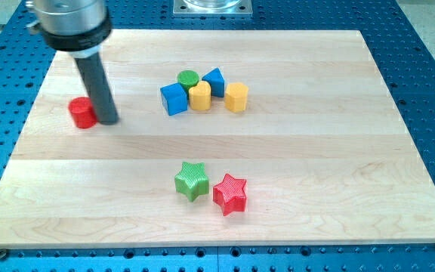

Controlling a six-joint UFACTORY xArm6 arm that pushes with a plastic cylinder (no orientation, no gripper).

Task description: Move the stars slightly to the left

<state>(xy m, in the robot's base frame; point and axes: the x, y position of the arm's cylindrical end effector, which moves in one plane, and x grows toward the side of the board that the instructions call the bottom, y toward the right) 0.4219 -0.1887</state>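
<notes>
1. Stars sitting low centre of the frame: green star (192, 180) on the left, red star (230, 193) just beside it on the right and a touch lower, looks like touching or nearly so.
2. Tip (108, 119) way off in the upper left, moving right next to a red cylinder (83, 112), just on its right side. Well apart from both stars.
3. Step in hand, by the look of it: the approach. Nothing pushed yet, probably.
4. Next move calls for swinging round to the right side of the red star, then a short nudge leftward. With the two so close, one push might carry both, though the offset could make the green one slip off line.
5. Worth steering clear of the cluster at upper centre: blue cube (174, 99), green cylinder (188, 78), blue block (214, 81), yellow block (200, 97), yellow cylinder (236, 97).
6. Pincer: none on this rig, just a plain rod, so nothing to open or close, nothing held. Touching the red cylinder or merely alongside, can't tell.
</notes>
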